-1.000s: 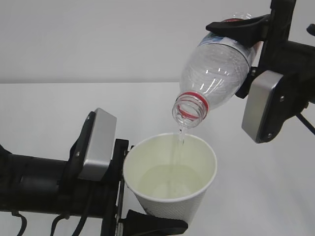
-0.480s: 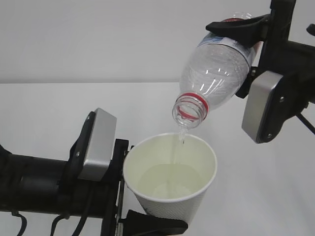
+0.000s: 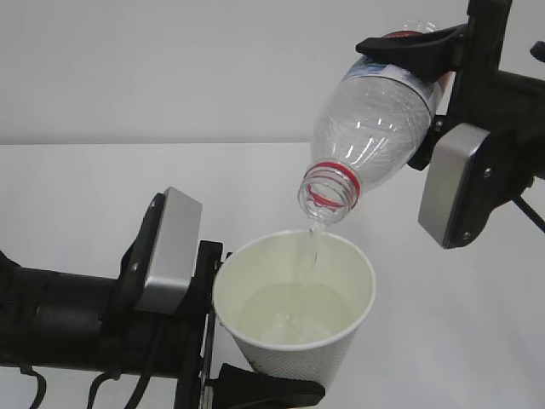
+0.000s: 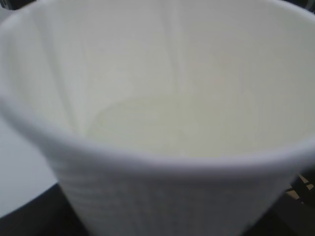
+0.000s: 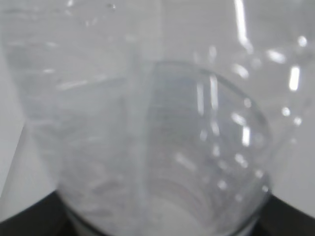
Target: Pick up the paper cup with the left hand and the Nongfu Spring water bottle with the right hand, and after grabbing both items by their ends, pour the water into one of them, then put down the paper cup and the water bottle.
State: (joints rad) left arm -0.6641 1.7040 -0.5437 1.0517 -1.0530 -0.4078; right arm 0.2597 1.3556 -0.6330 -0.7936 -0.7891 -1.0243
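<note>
The right end effector (image 3: 409, 94) grips the Nongfu Spring water bottle (image 3: 370, 119) tipped mouth-down over the paper cup (image 3: 294, 311) – so water (image 3: 294, 315) lands inside. The left end effector (image 3: 243, 341) holds the cup under it.

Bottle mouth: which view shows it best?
Exterior view: the Nongfu Spring water bottle is tilted, its open mouth above the paper cup. Right wrist view gives only a blurred clear wall; left wrist view shows none of the bottle, just the cup's inside.
</note>
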